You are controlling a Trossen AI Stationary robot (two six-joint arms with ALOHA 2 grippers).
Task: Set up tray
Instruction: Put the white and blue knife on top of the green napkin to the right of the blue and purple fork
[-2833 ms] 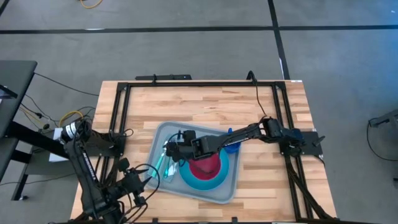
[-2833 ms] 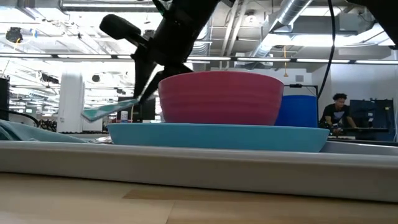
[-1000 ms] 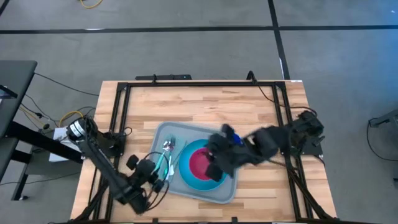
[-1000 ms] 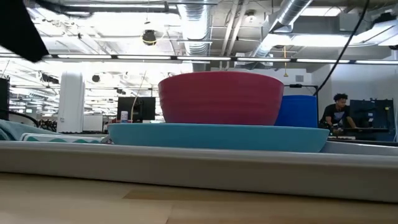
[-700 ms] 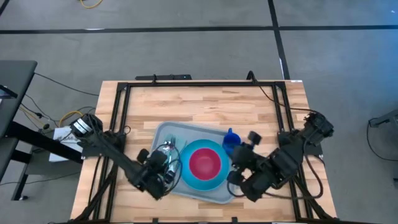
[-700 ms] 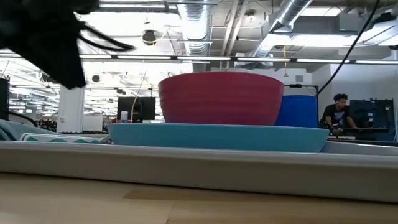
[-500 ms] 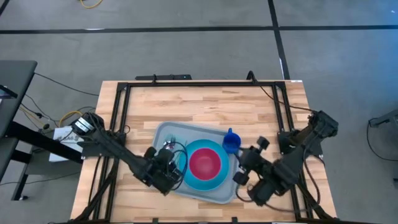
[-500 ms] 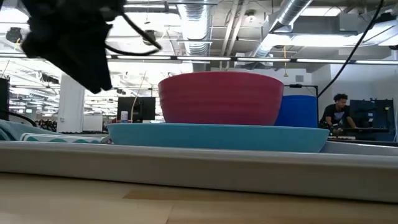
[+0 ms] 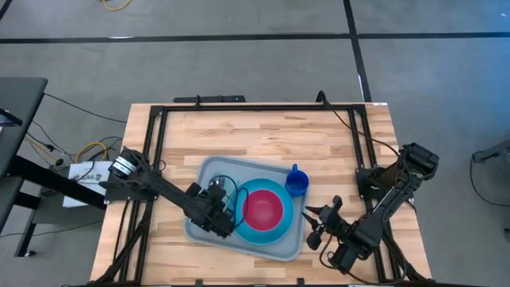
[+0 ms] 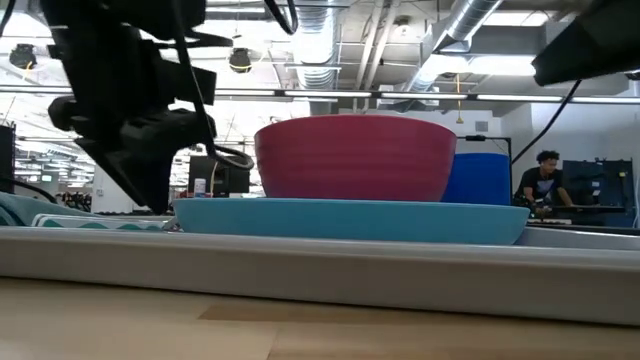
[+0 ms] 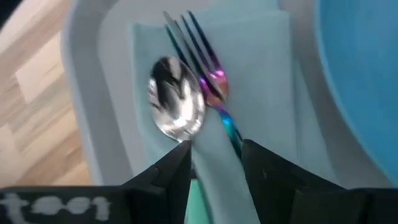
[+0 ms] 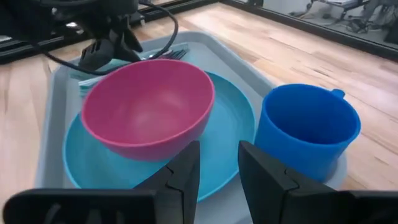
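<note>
Right gripper [image 9: 319, 226] has withdrawn, jaws apart; left gripper [image 11: 214, 163] straddles spoon handle on folded napkin [image 9: 201, 171].

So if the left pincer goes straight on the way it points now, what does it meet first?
Probably the spoon and fork on the napkin in the tray; they lie directly ahead of the left pincer, though depth is unclear.

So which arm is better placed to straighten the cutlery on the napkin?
The left. Its gripper hangs right over the spoon and fork on the napkin, while the right gripper is off the tray.
</note>
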